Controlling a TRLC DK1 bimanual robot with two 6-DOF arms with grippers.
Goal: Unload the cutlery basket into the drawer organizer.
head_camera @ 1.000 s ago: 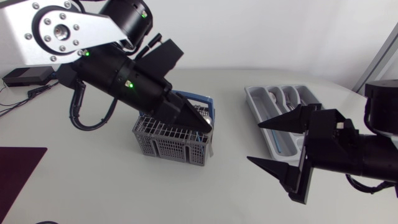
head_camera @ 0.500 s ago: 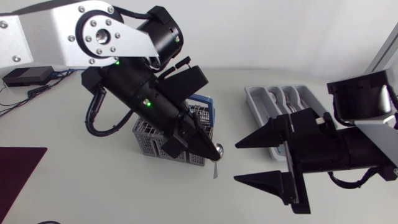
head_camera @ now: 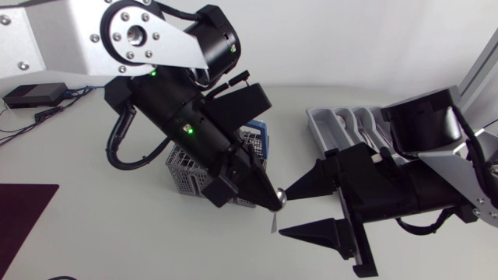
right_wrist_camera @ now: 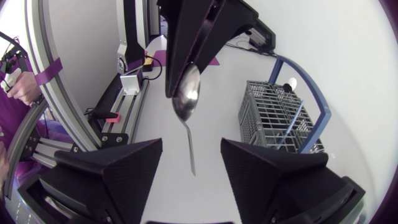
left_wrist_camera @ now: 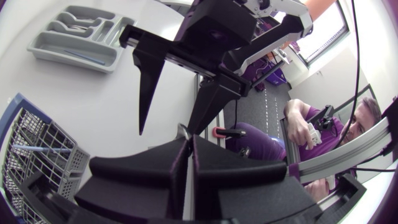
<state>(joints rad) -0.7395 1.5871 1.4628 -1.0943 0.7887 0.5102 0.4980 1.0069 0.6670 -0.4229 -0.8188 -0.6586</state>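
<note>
1. Steel and dangling: the spoon (right_wrist_camera: 186,96) hangs in the air above the desk (head_camera: 117,233), between the cutlery basket (head_camera: 184,173) and the drawer organizer (left_wrist_camera: 74,57). Its bowl is uppermost and its handle points down.
2. The left end effector (head_camera: 269,202) has its fingers pressed together on the upper edge of the bowl, pinching the spoon. Gripping the bowl leaves the whole handle free, which looks like the reason for this hold.
3. The right end effector (right_wrist_camera: 191,148) is spread wide, with one finger on each side of the hanging handle and neither touching it. From this I judge the step in hand to be a handover from the left arm to the right, since the organizer lies on the right arm's side.
4. The next move would call for the right fingers to close on the handle before the left lets go. The thin handle could swing or slip if the squeeze lands off-centre.
5. The basket, grey mesh with a blue handle, stands on the desk, partly hidden under the left arm in the head view. At least one thin item shows inside it, so I judge the unloading unfinished.
6. The organizer, a grey tray, lies beyond the right arm with some cutlery already in its compartments.
</note>
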